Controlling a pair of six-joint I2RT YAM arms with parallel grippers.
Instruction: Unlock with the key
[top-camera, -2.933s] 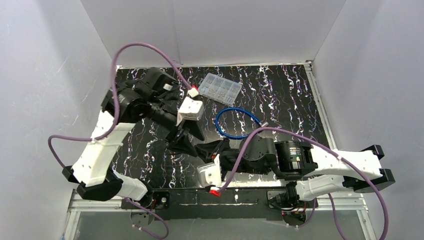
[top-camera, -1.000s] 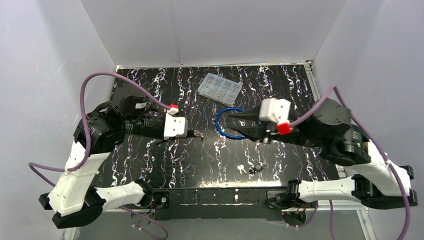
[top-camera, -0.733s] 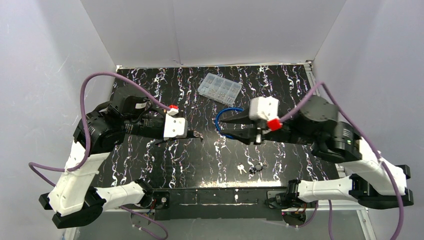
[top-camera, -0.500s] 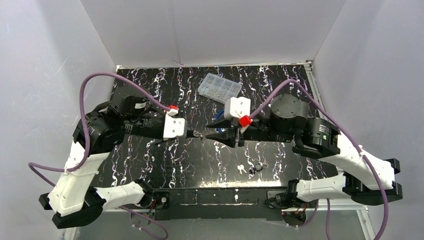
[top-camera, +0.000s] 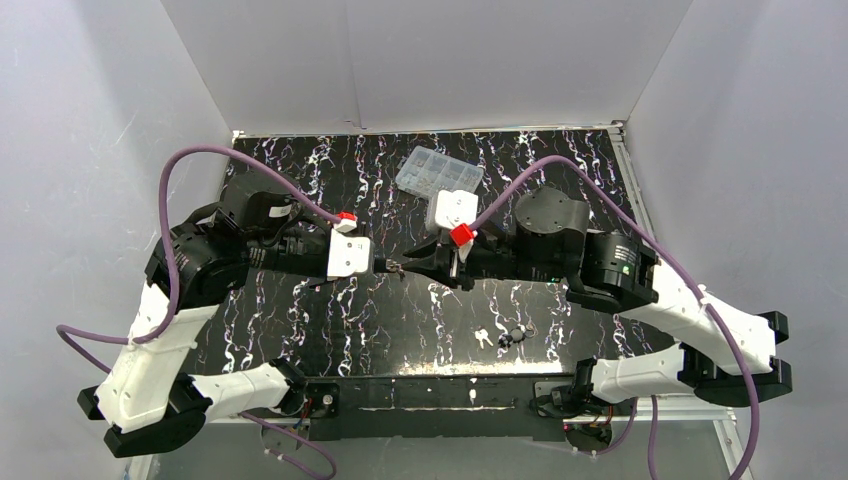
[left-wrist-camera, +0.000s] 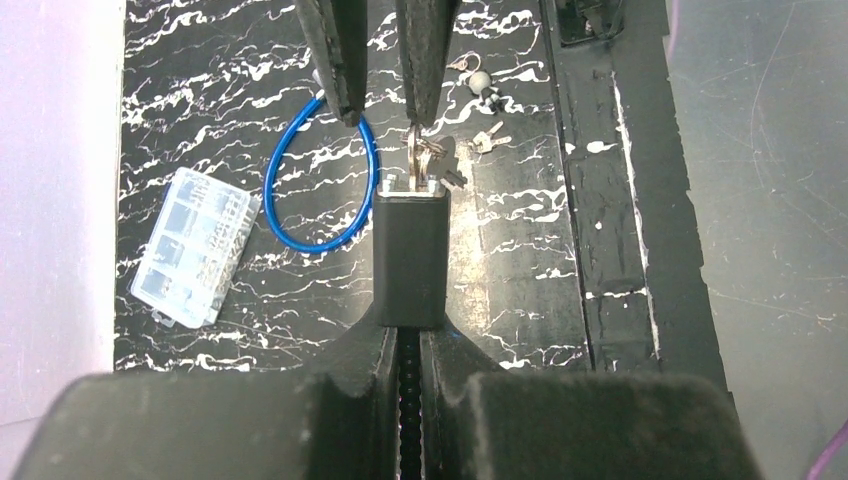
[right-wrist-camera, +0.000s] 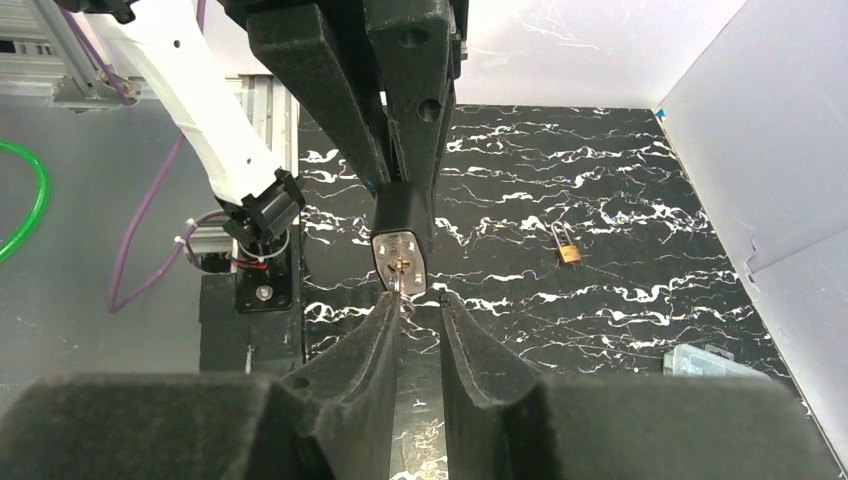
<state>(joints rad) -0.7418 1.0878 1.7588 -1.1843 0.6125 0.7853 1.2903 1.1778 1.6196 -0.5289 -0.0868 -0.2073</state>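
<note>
The key (left-wrist-camera: 418, 160) already sat in the keyhole of the black padlock (left-wrist-camera: 410, 255), whose body the left pincer (left-wrist-camera: 405, 332) clenched, holding it above the worktop (left-wrist-camera: 520, 250). By the look of it, the turn was not yet made. The right pincer (right-wrist-camera: 420, 302) stood part-open, jaws astride the key's head, which lay between its tips, nearer one finger. Whether it touched could not be told.

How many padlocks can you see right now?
2. The black padlock sits clamped in the left gripper; a small brass padlock lies on the table, visible from the right wrist. Others may be hidden.
</note>
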